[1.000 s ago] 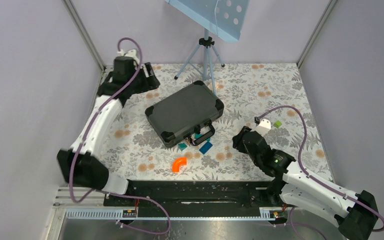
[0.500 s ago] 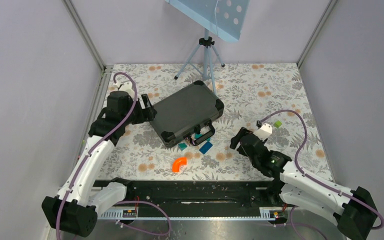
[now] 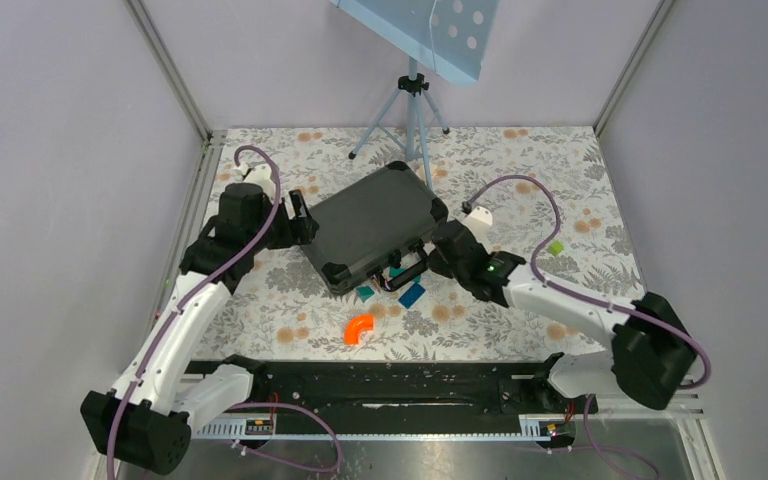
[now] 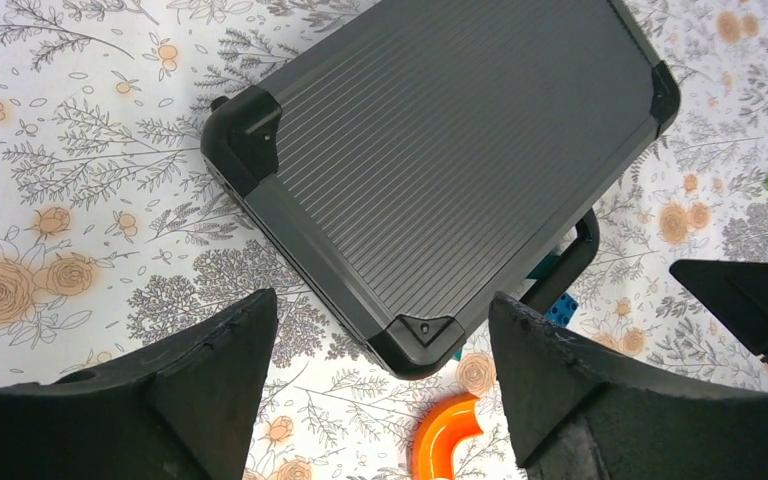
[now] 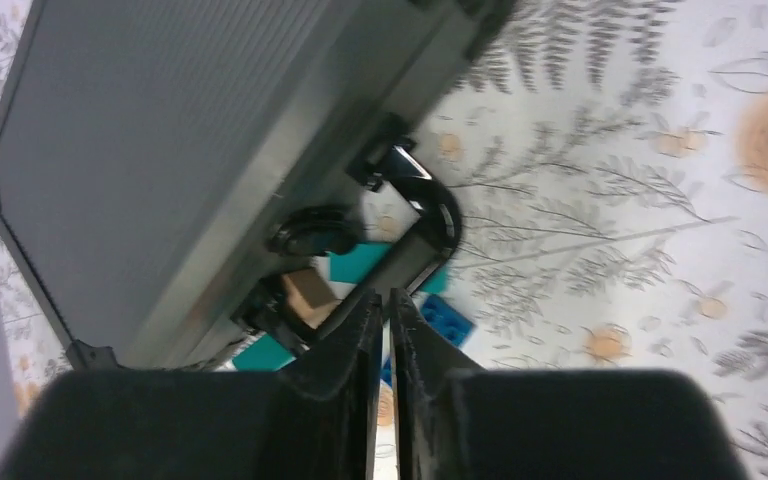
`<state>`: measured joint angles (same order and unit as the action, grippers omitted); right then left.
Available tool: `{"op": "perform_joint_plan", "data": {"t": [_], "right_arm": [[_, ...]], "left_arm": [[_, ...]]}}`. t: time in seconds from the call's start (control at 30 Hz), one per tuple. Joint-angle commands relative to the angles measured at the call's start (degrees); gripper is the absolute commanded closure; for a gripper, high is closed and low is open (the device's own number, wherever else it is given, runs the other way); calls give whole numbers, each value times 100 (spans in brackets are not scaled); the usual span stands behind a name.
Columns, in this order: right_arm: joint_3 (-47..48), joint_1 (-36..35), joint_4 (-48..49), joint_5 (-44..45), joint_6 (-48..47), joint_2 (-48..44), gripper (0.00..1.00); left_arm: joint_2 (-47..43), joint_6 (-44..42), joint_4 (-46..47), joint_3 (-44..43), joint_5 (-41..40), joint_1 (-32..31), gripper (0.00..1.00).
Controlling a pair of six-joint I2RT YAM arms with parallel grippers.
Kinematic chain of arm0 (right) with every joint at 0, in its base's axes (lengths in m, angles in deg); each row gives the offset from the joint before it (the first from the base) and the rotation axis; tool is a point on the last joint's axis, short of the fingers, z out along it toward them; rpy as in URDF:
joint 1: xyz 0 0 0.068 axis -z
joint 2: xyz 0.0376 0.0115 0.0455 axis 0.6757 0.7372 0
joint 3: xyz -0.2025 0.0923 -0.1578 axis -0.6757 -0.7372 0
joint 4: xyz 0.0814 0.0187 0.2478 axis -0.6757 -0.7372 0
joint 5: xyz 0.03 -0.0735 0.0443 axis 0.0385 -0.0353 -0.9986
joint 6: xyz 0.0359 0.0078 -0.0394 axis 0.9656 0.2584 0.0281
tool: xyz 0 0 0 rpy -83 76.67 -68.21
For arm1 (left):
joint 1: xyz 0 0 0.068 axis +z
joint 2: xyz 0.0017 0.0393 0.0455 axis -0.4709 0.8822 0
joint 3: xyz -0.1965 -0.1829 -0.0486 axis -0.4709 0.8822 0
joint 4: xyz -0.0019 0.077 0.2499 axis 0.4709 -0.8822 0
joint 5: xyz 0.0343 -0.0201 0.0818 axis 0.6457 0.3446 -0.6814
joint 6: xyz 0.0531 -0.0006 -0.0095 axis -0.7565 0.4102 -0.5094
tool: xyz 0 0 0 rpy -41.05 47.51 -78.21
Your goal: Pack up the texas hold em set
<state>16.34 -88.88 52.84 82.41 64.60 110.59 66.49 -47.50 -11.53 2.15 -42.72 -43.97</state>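
The black briefcase (image 3: pixel 370 222) lies closed near the middle of the floral table (image 3: pixel 520 160), handle (image 3: pixel 412 270) towards the arms. The left pincer (image 4: pixel 380 298) hangs above the case's left edge, fingers spread wide and holding nothing. The right pincer (image 5: pixel 385 296) has its fingers pressed together just at the handle's bar; whether they touch it I cannot tell. Teal and blue blocks (image 3: pixel 412 295) lie under the handle, and an orange curved piece (image 3: pixel 359 328) lies nearer the bases.
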Motion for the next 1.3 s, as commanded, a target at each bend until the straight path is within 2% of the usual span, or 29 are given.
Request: {"op": "perform_joint_plan", "data": {"t": [0.0,0.03,0.07,0.23,0.37,0.57,0.9,1.27], "right_arm": [[682,23,477,-482,120,704,93],[889,25,412,-595,145,926,99],[1089,23,304,-656,176,1139,100],[1983,20,-398,-878,368,2114,100],[2071,23,-522,-929,603,2433,100],[2062,19,-601,-1100,743,2633,100],[2082,12,-614,-1351,809,2933,100],[2243,14,-846,-903,860,3260,100]], "left_arm": [[562,-56,209,-599,-143,33,23],[798,-15,195,-817,-45,65,23],[1031,27,219,-1018,90,104,23],[2364,360,365,-2203,583,435,23],[3434,345,512,-2981,661,517,26],[4700,259,613,-3609,876,571,29],[5382,198,759,-3660,1048,591,32],[5539,210,796,-3570,1112,579,33]]}}
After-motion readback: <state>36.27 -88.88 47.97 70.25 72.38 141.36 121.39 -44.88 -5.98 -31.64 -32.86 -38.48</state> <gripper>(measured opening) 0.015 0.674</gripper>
